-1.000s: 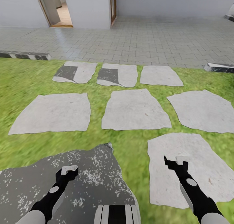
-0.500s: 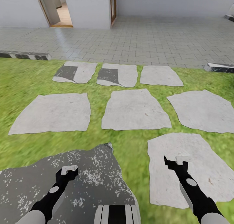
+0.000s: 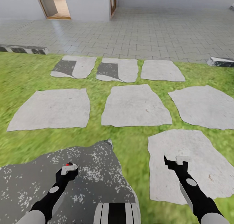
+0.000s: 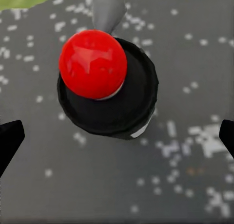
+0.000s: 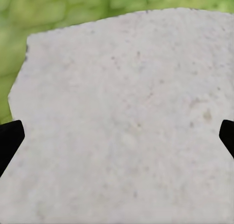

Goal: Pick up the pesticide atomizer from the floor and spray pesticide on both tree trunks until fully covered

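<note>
Your left gripper (image 3: 69, 168) hangs right over the pesticide atomizer (image 4: 105, 85), jaws spread wide, touching nothing. The atomizer, red cap on black body, stands on the dark speckled slab (image 3: 29, 181). Your right gripper (image 3: 177, 160), also wide and empty, hovers over the pale stone slab (image 5: 126, 126) beside that dark slab, across the grass (image 3: 133, 146)

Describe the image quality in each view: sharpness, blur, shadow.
Head view: grass smeared and blurry, stepping stones fairly sharp, and a dark speckled slab lies under the left gripper. Left wrist view: the atomizer with its red top is soft-edged, with a small highlight on the red. Right wrist view: the pale stone is flat and evenly lit, the grass edge out of focus.
</note>
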